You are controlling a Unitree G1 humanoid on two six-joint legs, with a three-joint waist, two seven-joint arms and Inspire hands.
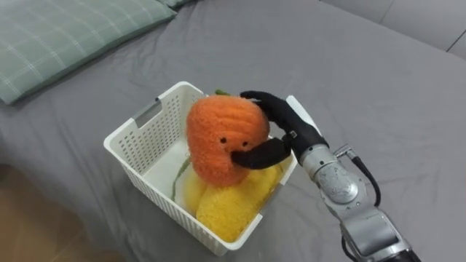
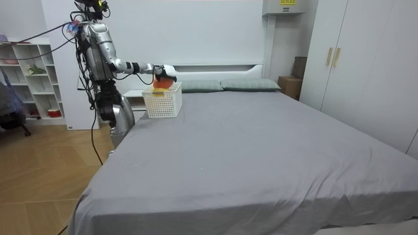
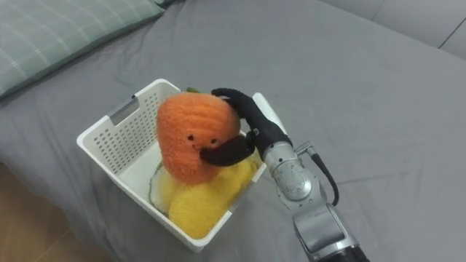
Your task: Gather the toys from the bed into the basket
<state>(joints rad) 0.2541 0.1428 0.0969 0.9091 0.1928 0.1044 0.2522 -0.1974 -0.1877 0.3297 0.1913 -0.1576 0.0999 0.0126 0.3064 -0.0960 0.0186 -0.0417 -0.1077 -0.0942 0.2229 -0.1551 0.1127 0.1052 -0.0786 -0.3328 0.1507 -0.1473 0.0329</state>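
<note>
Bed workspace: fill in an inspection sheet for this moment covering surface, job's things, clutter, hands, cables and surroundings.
Surface: grey bed sheet, smooth.
Job's things: white slatted basket on the bed near its edge; orange plush toy in it, top above the rim, over a yellow plush toy.
Clutter: green checked pillow beyond the basket.
Hands: right hand curled round the orange plush toy, thumb across its front.
Cables: black cable looped beside the right wrist; more hanging from the robot's body.
Surroundings: robot stands at the bedside by the basket; white shelf unit behind it, wardrobe, cardboard box, wooden floor.
</note>
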